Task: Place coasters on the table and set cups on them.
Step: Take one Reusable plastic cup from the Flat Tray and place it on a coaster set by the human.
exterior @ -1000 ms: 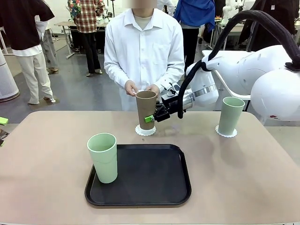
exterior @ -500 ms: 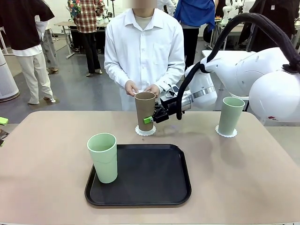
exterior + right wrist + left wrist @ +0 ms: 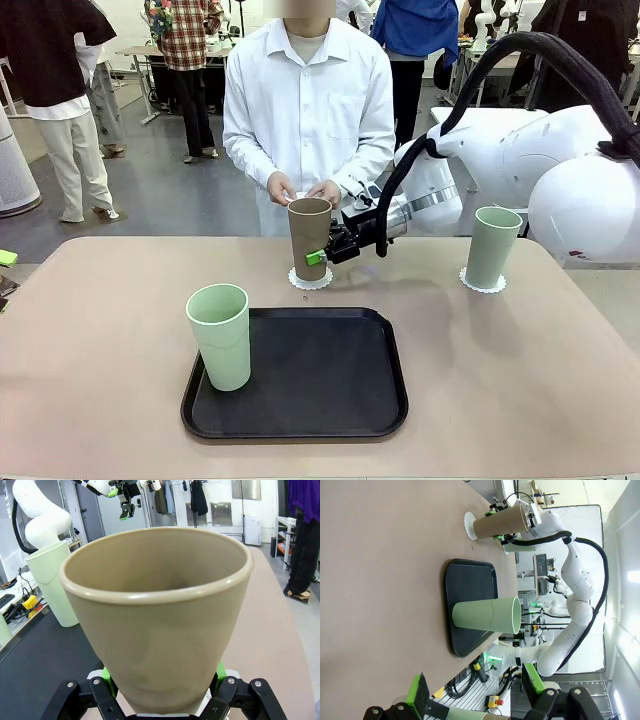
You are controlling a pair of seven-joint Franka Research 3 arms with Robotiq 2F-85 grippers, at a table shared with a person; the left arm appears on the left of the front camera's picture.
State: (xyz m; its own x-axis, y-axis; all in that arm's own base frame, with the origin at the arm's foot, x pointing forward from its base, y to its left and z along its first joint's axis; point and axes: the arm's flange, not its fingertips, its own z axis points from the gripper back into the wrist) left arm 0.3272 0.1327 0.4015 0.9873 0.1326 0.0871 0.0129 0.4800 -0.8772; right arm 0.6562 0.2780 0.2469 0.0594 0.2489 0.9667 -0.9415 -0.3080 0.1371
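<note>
My right gripper (image 3: 321,254) is shut on the lower half of the brown cup (image 3: 309,237), which stands upright on or just above a white lacy coaster (image 3: 311,280) at the table's (image 3: 90,330) far middle. In the right wrist view the brown cup (image 3: 160,615) sits between my green pads (image 3: 220,670). One mint cup (image 3: 221,336) stands on the black tray (image 3: 320,385). Another mint cup (image 3: 492,246) rests on a coaster (image 3: 483,284) at the far right. My left gripper (image 3: 475,690) hangs open, away from the table, with the tray's mint cup (image 3: 487,614) ahead of it.
A person in a white shirt stands at the far edge behind the brown cup, with both hands (image 3: 300,191) together around something small and white. The tray fills the near middle. Bare tabletop lies to the left and near right.
My right gripper has lowered the brown cup slightly and shifted it a little left over the coaster. The person's hands and the mint cups stay put.
</note>
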